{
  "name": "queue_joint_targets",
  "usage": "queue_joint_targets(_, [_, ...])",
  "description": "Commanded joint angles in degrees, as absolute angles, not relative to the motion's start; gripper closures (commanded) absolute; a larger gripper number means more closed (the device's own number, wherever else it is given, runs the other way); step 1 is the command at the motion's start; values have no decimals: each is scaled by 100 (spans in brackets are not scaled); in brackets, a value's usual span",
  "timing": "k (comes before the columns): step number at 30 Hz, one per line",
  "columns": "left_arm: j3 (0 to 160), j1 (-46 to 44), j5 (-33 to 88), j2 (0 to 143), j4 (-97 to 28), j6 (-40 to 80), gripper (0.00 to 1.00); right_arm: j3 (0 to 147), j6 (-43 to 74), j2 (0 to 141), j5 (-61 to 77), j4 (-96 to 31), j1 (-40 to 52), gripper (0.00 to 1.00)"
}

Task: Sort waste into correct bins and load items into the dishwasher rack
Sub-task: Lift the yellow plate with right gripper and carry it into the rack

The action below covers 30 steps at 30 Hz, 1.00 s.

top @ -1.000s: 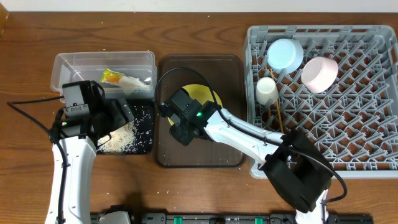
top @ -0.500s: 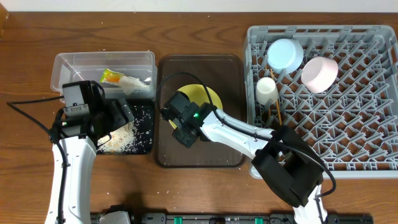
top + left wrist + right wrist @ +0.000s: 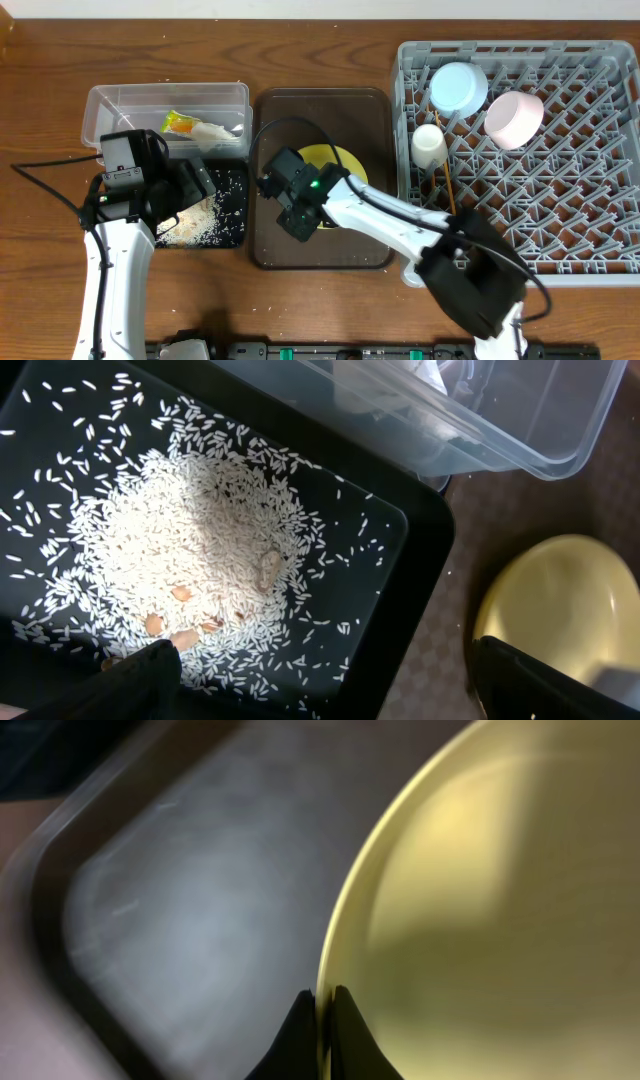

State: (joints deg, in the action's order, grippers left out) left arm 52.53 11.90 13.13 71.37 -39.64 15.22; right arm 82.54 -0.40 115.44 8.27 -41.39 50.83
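Dishwasher rack (image 3: 560,200) at right of bench (image 3: 40,250), already holding light blue bowl (image 3: 458,87), pale pink bowl (image 3: 514,117), white cup (image 3: 428,145) and chopsticks (image 3: 447,185). Brown serving tray (image 3: 320,250) mid-bench, carrying only yellow plate (image 3: 480,900). Clear tub (image 3: 165,92) and black tray (image 3: 410,590) at left, touching.

Step in hand, by judgement: picking up plate, last item for rack. Right gripper (image 3: 322,1020) jaws closed, pinching plate rim edge-on; lifted or not, cannot tell. Next move likely: raise, tip upright, carry right, slot between pegs. Thin pinch, so slip risk.

Right arm reaching from front-right across tray, wrist angled down.

Snack wrapper (image 3: 180,123) and white wrapper (image 3: 215,133) inside tub. Rice (image 3: 190,550) heaped in black tray, stray grains around. Left gripper (image 3: 335,672) jaws spread wide, empty, hovering low over rice.
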Motion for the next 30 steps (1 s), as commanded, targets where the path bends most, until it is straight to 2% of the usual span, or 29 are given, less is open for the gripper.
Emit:
queue_joint_targets(1, [5358,1210,1278,7148,-3964,1533,5,8652,187,10610,1551,-4410,4729,99])
queue_joint_targets(6, [5360,1210,1278,7148,-3964,1533,5,8829,349,9290,2137,-4766,3868,99])
queue_joint_targets(12, [5358,1210,1278,7148,-3962,1533,5,8827,421,7900,3413,-5043,1986,99])
queue_joint_targets(20, [5358,1210,1278,7148,-3962,1535,5,8785,-32,7439,4532,-5942,-451,99])
queue_joint_targets(24, [5358,1210,1278,7148,-3962,1535,5,8584,-198,7535,4622,-6020,-961,99])
queue_joint_targets(30, [5358,1210,1278,7148,-3962,1535,5,8396,-642,7885,5745,-6031,-1282,99])
